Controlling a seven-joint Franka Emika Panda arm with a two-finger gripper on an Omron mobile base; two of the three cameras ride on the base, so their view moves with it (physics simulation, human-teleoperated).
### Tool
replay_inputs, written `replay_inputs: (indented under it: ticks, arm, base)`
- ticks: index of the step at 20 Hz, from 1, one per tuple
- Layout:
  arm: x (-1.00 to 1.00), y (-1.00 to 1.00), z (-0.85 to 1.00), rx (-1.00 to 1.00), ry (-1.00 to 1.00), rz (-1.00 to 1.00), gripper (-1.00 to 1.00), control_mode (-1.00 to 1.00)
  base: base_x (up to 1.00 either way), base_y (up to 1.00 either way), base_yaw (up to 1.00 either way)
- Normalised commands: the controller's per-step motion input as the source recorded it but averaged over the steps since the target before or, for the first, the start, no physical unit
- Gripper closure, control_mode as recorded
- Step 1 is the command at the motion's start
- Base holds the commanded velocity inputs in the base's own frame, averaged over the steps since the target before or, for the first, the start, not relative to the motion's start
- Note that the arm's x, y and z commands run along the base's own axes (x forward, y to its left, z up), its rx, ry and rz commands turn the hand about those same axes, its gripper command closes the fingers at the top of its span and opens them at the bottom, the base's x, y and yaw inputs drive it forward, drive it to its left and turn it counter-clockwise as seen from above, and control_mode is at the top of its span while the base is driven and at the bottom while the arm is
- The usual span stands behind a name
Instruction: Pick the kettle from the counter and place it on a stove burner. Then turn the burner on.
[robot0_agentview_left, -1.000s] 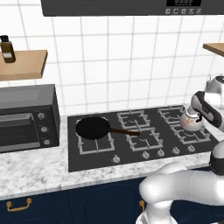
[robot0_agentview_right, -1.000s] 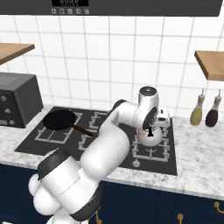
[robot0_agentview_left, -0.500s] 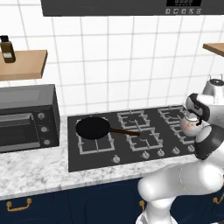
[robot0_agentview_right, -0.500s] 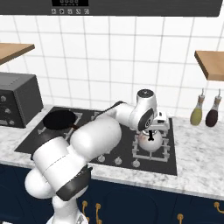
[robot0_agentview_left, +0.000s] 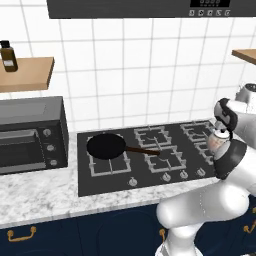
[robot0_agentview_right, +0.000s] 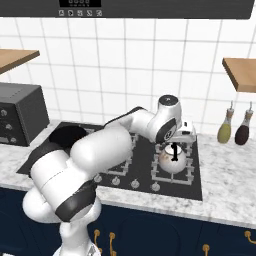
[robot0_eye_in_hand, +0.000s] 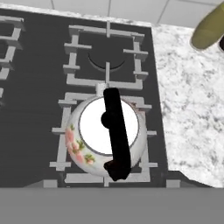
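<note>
The kettle (robot0_eye_in_hand: 107, 138) sits on the stove's (robot0_eye_in_hand: 35, 87) front right burner (robot0_eye_in_hand: 65, 131), beside the tabletop (robot0_eye_in_hand: 188, 109). The claw (robot0_agentview_right: 175, 145) hangs just above its black handle (robot0_eye_in_hand: 116, 131); I cannot tell whether it grips or has let go. To finish this step well, make sure the kettle rests square on the grate, release, and lift straight up so the handle is not snagged. Then reach for the matching knob (robot0_agentview_right: 155, 187) at the front.

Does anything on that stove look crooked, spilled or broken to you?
Nothing stands out. The kettle sits upright on the front right burner grate, lid on, with nothing spilled around it. The frying pan lies flat on a left burner, and the counter beside the stove looks clean.
</note>
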Motion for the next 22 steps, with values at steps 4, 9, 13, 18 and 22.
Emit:
replay_inputs:
  ticks: [4,9,13,18,22]
  arm:
    - [-0.71,0.03,0.45,0.0,-0.18,-0.01,-1.0,-1.0]
    - [-1.0,0.42,-0.1,0.0,0.0,0.0,-1.0,-1.0]
    - [-0.67,0.87,-0.46,-0.01,0.03,0.0,-1.0,-1.0]
    - [0.0,0.53,-0.5,-0.03,0.24,0.0,-1.0,-1.0]
    - [0.09,0.02,-0.54,0.0,0.11,0.0,-1.0,-1.0]
  base:
    - [0.0,0.0,0.0]
    - [0.0,0.0,0.0]
    - [0.0,0.0,0.0]
    - [0.0,0.0,0.0]
    - [0.0,0.0,0.0]
